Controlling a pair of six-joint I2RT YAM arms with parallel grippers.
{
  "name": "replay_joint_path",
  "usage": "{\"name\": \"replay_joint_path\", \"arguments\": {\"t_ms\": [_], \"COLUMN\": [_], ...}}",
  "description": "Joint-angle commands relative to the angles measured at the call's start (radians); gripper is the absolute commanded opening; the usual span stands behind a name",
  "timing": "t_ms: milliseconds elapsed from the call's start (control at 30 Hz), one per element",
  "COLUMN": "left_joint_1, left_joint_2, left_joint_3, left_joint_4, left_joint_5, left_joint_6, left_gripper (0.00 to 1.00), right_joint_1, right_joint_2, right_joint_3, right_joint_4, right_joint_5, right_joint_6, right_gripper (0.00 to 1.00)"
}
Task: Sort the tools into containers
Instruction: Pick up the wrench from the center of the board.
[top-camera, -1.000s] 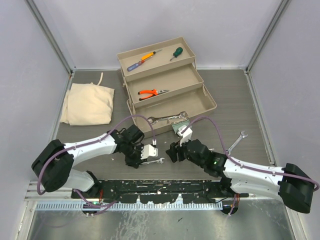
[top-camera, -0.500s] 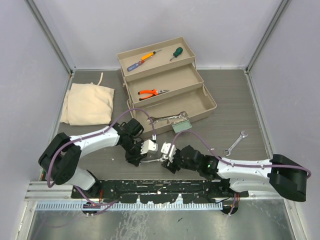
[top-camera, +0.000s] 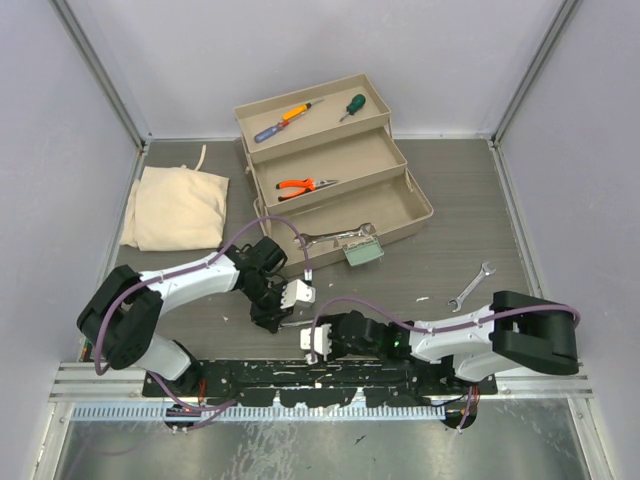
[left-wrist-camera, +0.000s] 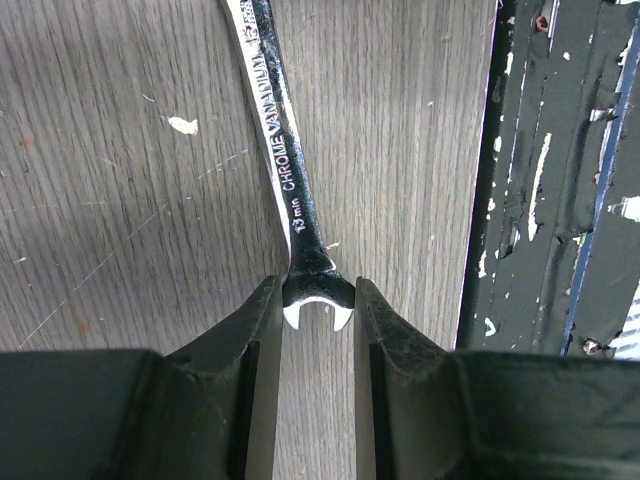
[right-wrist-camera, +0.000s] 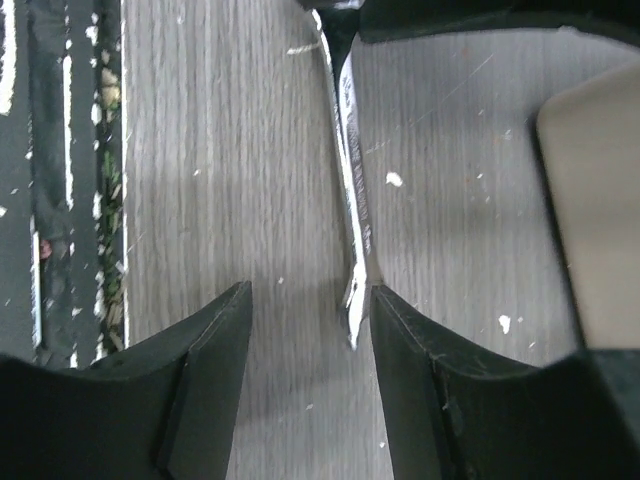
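My left gripper (left-wrist-camera: 318, 292) (top-camera: 289, 306) is shut on the open-end head of a silver wrench (left-wrist-camera: 285, 150) that lies flat near the table's front edge. My right gripper (right-wrist-camera: 309, 292) (top-camera: 310, 338) is open, and the wrench's other end (right-wrist-camera: 352, 295) sits just inside its right finger (right-wrist-camera: 400, 340). The brown toolbox has three stepped trays. The top tray (top-camera: 372, 92) holds a blue-red and orange screwdriver (top-camera: 285, 120) and a green one (top-camera: 352, 105). The middle tray (top-camera: 370, 160) holds orange pliers (top-camera: 305, 184). A wrench (top-camera: 335, 237) rests on the bottom tray's front rim (top-camera: 418, 222).
Another silver wrench (top-camera: 470, 287) lies on the table at the right. A cream cloth bag (top-camera: 178, 207) lies at the left. The pale green latch (top-camera: 362, 251) hangs at the toolbox front. The black mounting rail (left-wrist-camera: 560, 150) runs right beside the held wrench.
My right arm has swung left and toward the near edge, from beside the green latch to the wrench's free end. My left gripper shifted slightly a second ago, then stayed still.
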Motion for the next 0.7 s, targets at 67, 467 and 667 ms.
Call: {"name": "replay_joint_path", "arguments": {"t_ms": [67,467,667], "left_joint_1": [0.005,0.006,0.007], "left_joint_2": [-0.006,-0.009,-0.007], "left_joint_3": [0.038,0.039,0.042], "left_joint_4": [-0.015,-0.015,-0.019], "left_joint_5": [0.046,0.05,0.054], "left_joint_6": [0.015,0.019,0.022], "left_gripper": [0.03,0.03,0.03], "right_joint_1": [0.048,0.143,0.18], "right_joint_2": [0.085,0.26,0.362], "right_joint_3": [0.083,0.169,0.203], "right_joint_4": [0.064,0.034,0.036], "right_joint_5": [0.166,0.287,0.331], "right_joint_6": [-0.163,-0.301,-0.333], "right_gripper": [0.51,0.46,0.41]}}
